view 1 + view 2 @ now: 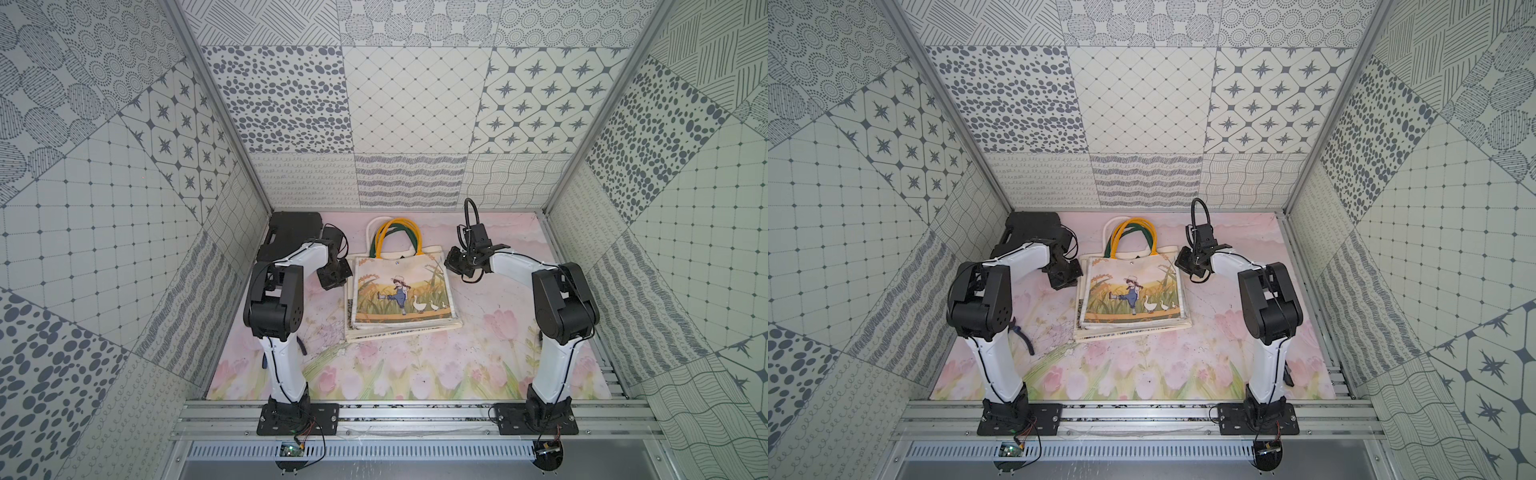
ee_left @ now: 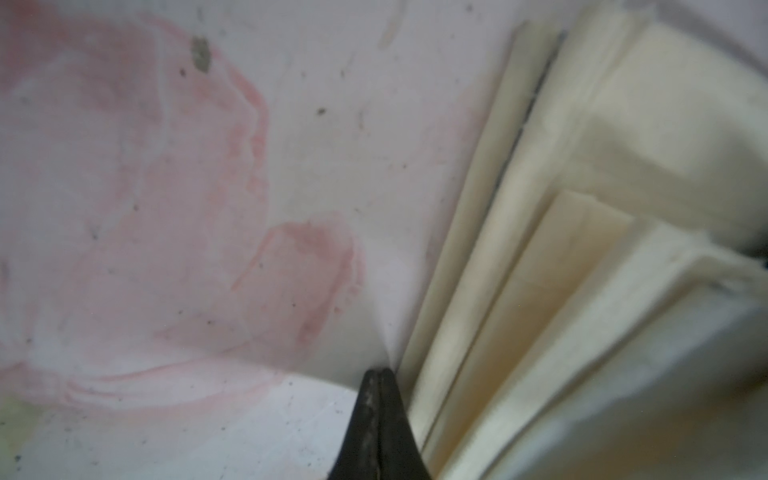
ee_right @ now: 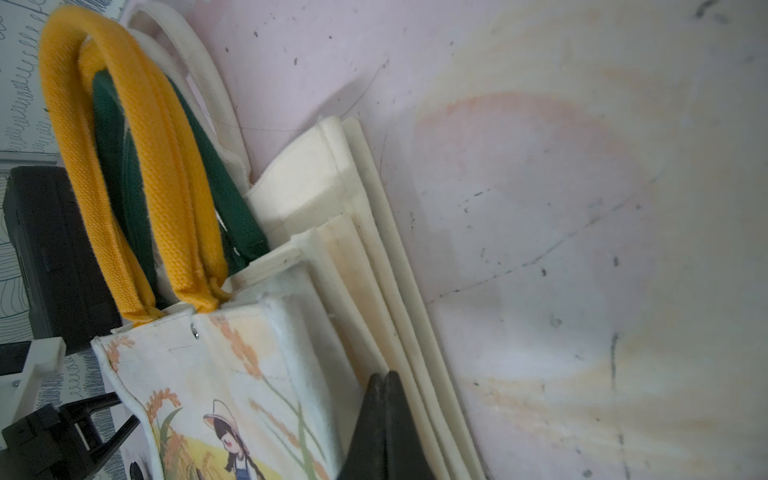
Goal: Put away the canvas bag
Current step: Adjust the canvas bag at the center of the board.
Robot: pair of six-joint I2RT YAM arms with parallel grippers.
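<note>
Your canvas bag lies flat on top of a stack of folded bags, mid-table. Your left hand and right hand are both pinched closed and empty. They sit just beside the stack's opposite side edges, likely to square it up.

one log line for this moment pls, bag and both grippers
canvas bag: flat atop stack | left gripper: shut, empty, beside stack edge | right gripper: shut, empty, at opposite edge
</note>
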